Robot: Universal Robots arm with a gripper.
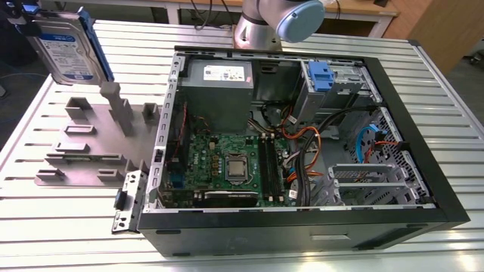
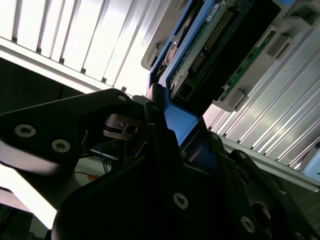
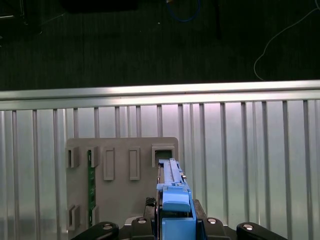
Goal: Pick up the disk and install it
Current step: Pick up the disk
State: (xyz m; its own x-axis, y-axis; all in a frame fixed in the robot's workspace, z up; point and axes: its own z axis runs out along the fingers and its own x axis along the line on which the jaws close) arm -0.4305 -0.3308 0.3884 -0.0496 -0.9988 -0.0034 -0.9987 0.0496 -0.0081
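Gripping the disk (image 1: 69, 48), gripper (image 3: 175, 222) clamped on its blue rail, holder block (image 1: 83, 147) beneath; pickup done, fitting into computer case (image 1: 302, 229) left.

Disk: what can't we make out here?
- Exterior view: the gripper is cut off by the top edge above the disk.
- Second wrist view: disk's label faces away; gripper body hides its near end.
- First wrist view: disk is edge-on, hiding part of the holder block.
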